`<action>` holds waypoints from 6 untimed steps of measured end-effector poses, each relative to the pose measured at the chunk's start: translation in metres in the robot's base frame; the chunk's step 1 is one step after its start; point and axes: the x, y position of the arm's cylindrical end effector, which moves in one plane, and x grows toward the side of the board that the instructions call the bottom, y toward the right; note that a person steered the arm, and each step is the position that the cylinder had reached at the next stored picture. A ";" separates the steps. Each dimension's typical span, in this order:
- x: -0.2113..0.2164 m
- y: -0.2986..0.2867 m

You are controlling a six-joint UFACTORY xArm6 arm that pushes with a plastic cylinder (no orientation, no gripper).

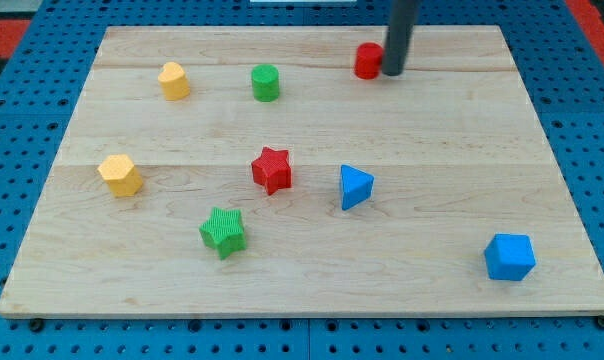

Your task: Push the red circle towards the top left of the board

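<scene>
In the camera view, my tip (393, 72) stands near the board's (542, 150) top edge, pressed against the right side of the red circle (368, 61). It is a plain rod end with nothing to open, and it holds nothing. Left of my tip along the top sit the green cylinder (266, 82) and a yellow block (174, 81). Below my tip lie the red star (272, 169) and blue triangle (355, 186); further down-left, the green star (223, 231) and another yellow block (120, 175); down-right, the blue cube (509, 257).

Eight blocks: two red (368, 60), two green (265, 82), two yellow (174, 81), two blue (355, 186).
</scene>
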 end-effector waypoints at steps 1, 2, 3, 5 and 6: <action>-0.016 0.002; -0.028 0.022; -0.023 -0.025; -0.021 -0.149; -0.026 -0.154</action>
